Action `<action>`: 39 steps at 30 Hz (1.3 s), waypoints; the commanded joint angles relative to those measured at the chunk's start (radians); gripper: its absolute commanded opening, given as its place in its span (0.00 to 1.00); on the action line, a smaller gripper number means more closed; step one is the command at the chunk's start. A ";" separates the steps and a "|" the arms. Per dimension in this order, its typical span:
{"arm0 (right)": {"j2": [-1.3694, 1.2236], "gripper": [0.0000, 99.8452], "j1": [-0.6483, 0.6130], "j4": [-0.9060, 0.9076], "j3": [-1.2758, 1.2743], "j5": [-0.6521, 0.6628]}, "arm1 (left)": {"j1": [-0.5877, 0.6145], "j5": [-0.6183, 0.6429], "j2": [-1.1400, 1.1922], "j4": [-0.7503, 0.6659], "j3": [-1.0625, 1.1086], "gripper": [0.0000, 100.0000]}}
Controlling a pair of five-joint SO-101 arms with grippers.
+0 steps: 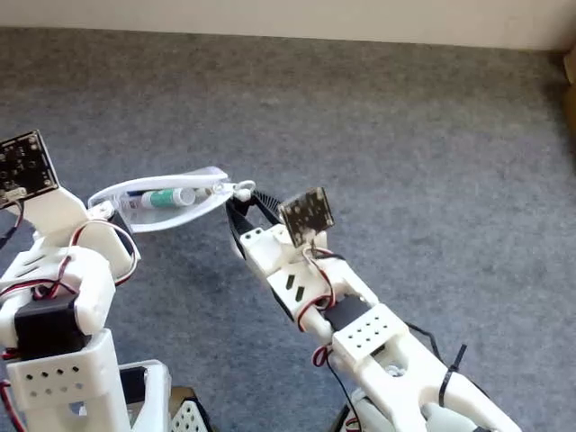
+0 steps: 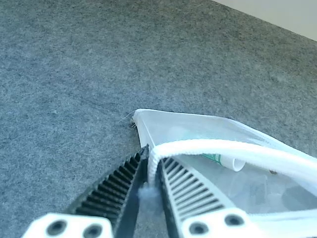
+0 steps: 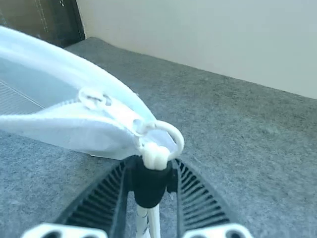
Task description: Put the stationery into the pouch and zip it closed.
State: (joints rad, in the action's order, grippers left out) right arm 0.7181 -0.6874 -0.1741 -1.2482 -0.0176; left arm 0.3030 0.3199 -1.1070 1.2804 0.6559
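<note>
Mostly clear pouch (image 1: 162, 219) holds green-banded tube (image 1: 169, 197).

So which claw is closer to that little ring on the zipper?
The right one. The right gripper is shut on the zipper pull right beneath the ring, at that end of the pouch. The left gripper clamps the pouch's opposite end, away from the ring.

We see the pouch (image 1: 164, 216) strung between the left gripper (image 2: 148, 156) and right gripper (image 3: 151, 166), blocking that gap. Beyond it, the carpet (image 1: 405, 117) seems passable.
</note>
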 commanded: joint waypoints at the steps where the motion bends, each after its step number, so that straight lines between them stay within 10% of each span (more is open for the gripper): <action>1: 0.013 0.01 -0.004 0.197 0.150 0.008 | 0.007 0.008 -0.002 -0.037 0.002 0.01; 18: 0.456 0.01 -0.159 0.846 0.168 0.012 | -0.074 -0.003 -0.002 -0.046 0.010 0.01; 28: 0.653 0.01 -0.160 0.862 -0.061 0.101 | -0.188 -0.040 -0.002 -0.040 0.018 0.22; 39: 0.877 0.01 -0.163 0.871 -0.217 0.141 | -0.395 -0.107 -0.002 -0.048 0.010 0.23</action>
State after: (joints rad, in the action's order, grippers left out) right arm 1.5405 -0.8332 0.6851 -1.4661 0.0790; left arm -0.0008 0.2647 -1.1055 1.2513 0.6774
